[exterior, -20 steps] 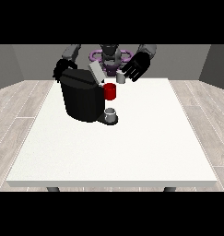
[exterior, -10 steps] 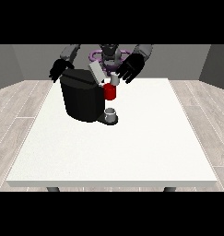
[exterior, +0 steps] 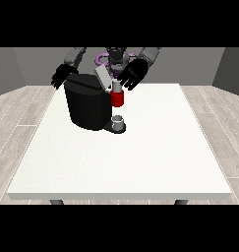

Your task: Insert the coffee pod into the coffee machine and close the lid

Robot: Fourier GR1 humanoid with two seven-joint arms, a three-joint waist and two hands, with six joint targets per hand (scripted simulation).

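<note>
no text, label, brand, number or sign can be read on anything here.

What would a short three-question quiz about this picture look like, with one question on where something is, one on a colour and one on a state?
1. Where on the table does the coffee machine stand?
A. In the far part, close to the robot
B. At the near edge
C. In the near corner at the view's right

2. What colour is the part on the machine's front, above the small cup?
A. Green
B. Red
C. Yellow

3. How does the machine's lid stand?
A. Shut flat
B. Lying on the table
C. Raised, tilted up

Answers: 1 A, the machine stands just before the robot's hands; 2 B, it shows plainly red; 3 C, the pale lid slants up above the black body, beside the hand at the view's right.
</note>
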